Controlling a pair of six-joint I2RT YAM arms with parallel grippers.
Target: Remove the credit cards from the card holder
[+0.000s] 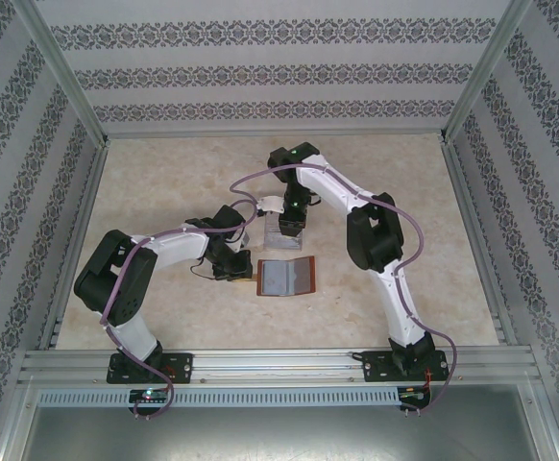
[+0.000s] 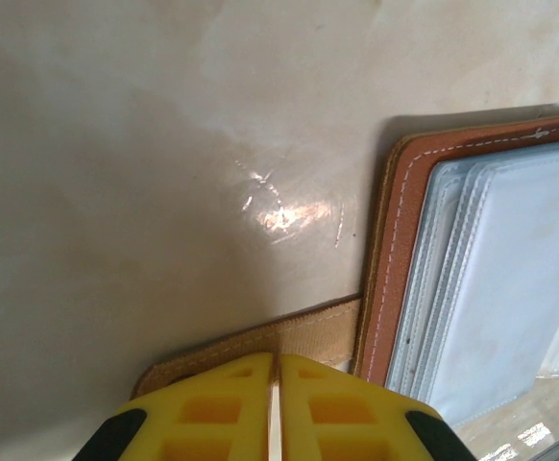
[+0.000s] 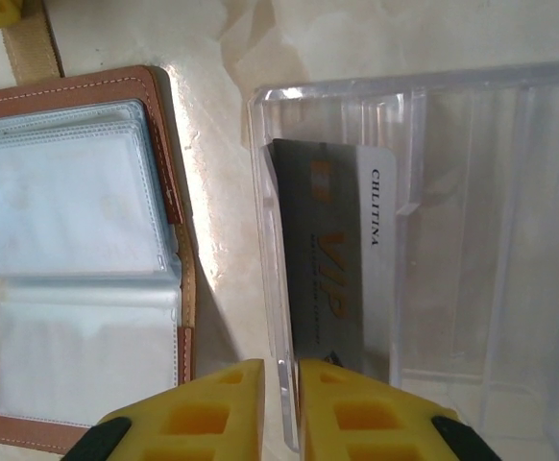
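Credit card [image 3: 332,279]: dark one lay in clear tray [image 3: 472,240], just ahead of right tool [image 3: 279,413] | right tool: slightly parted, card seemingly free | left tool [image 2: 273,384]: clenched, over strap [image 2: 299,336] of card holder [image 2: 395,240] beside it | advice: right tool best lifted straight, clear of tray wall.

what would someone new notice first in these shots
A dark VIP card lies in the clear tray, the right fingers slightly apart astride the tray's wall. Beside it the brown card holder lies open, sleeves showing, with the shut left fingers at its tan strap.
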